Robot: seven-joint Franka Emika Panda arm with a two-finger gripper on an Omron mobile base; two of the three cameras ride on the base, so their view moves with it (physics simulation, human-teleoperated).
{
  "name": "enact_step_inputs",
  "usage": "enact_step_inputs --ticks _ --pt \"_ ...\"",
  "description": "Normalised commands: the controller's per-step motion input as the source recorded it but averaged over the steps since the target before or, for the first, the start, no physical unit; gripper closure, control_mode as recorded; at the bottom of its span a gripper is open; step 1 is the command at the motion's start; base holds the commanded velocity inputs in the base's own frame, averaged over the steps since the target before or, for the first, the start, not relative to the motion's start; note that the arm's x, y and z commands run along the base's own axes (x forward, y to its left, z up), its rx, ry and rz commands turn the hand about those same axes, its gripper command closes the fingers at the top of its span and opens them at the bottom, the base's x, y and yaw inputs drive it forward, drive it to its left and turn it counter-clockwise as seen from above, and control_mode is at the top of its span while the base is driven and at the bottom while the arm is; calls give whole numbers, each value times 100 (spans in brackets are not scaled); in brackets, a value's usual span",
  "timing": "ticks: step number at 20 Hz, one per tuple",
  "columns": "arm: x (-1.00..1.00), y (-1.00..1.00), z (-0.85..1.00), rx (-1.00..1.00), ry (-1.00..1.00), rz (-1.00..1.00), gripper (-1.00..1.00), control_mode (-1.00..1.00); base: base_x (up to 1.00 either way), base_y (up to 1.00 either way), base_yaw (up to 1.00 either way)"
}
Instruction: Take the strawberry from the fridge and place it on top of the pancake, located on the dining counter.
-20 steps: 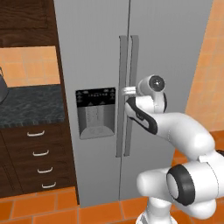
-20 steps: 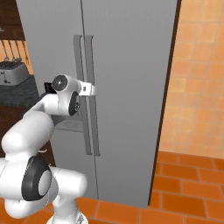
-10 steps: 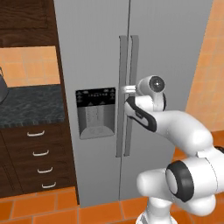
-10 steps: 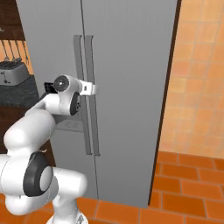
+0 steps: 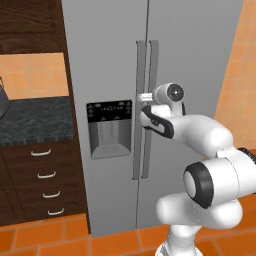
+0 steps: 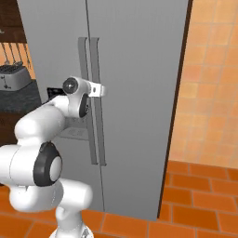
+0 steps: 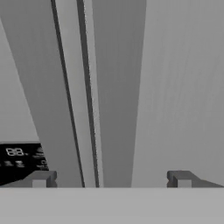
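Observation:
The tall light-grey fridge (image 5: 200, 60) (image 6: 139, 69) stands with both doors shut, so the strawberry is hidden. My gripper (image 5: 143, 96) (image 6: 101, 90) is at the two long vertical handles (image 5: 152, 75) (image 6: 96, 130), at about the height of the dispenser's top. In the hand view the gripper (image 7: 111, 178) is open. Its fingertips (image 7: 41, 177) stand wide apart with a handle (image 7: 116, 109) rising between them, and they hold nothing. The pancake and the dining counter are out of view.
The black water dispenser (image 5: 110, 127) (image 7: 19, 159) sits on the left door. Left of the fridge are a black-speckled counter (image 5: 35, 117) over dark drawers and a toaster (image 6: 11, 76). An orange tiled wall (image 6: 209, 93) borders the fridge on the right.

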Motion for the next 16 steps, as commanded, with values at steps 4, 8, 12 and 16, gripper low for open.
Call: enact_step_inputs --ticks 4,8,12,16 --pt "46 -10 -6 0 -13 1 -100 -100 0 0 0" --pt "40 -7 -1 0 -8 0 -100 -100 0 0 0" --pt "60 0 0 0 0 0 -100 -100 0 0 0" --pt "67 0 0 0 0 0 -100 -100 0 0 0"
